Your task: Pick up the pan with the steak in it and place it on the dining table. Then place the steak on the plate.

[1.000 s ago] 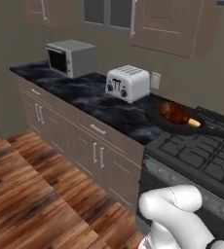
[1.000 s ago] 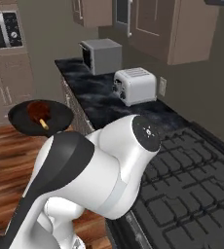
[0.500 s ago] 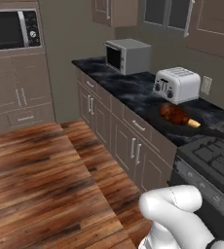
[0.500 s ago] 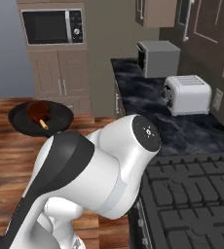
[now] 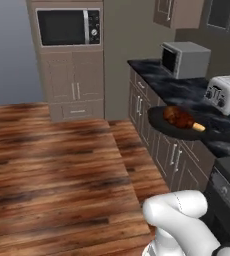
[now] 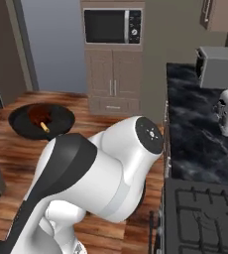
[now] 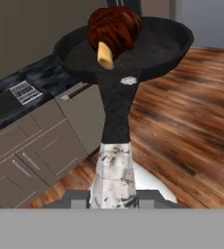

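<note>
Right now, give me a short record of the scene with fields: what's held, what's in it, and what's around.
held: pan, gripped by its handle, carried in the air
gripper: jaws shut on the handle's silver tip
in pan: steak, bone end toward the handle
beneath: wood floor
nearby: toaster and microwave on black counter
plate: not seen

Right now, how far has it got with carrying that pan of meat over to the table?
Done: the pan is off the counter, the end effector shut on its handle, and the steak sits inside. In hand: the pan hangs in the air over the wood floor, beside the wall counter. Left: setting it on the dining table, then moving the steak onto the plate.
</note>
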{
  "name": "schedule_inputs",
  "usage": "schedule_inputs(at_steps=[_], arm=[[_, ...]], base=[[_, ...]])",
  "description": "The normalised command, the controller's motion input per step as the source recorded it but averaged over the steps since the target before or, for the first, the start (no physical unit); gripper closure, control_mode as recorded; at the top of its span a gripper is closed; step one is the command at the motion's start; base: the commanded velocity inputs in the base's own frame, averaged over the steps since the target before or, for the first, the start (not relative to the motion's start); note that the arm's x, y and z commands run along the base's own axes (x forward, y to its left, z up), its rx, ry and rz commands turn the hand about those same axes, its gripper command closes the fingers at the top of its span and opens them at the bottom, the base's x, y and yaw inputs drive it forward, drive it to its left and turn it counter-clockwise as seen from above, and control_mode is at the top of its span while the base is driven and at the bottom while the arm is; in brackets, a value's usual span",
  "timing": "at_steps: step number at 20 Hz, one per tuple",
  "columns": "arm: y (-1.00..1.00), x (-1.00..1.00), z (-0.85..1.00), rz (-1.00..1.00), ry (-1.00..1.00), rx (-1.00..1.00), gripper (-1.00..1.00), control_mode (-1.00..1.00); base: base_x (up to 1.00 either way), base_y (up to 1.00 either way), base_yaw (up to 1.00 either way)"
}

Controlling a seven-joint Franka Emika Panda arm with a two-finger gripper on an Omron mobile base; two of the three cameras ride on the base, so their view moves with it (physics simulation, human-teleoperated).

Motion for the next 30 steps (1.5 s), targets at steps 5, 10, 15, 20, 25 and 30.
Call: schedule_inputs(at_steps=[5,10,15,20,25,30], arm=[[0.0,0.0,0.0,0.0,0.0,0.0,1.0,1.0],[0.0,0.0,0.0,0.0,0.0,0.0,1.0,1.0],[0.0,0.0,0.0,0.0,0.0,0.0,1.0,1.0],[0.0,0.0,0.0,0.0,0.0,0.0,1.0,1.0],[0.0,0.0,0.0,0.0,0.0,0.0,1.0,1.0],[0.0,0.0,0.0,0.0,0.0,0.0,1.0,1.0]], base=[[-0.05,0.0,0.44],[-0.05,0.0,0.45],[-0.04,0.0,0.46],[-0.03,0.0,0.47],[-0.03,0.0,0.47],[-0.04,0.0,0.46]])
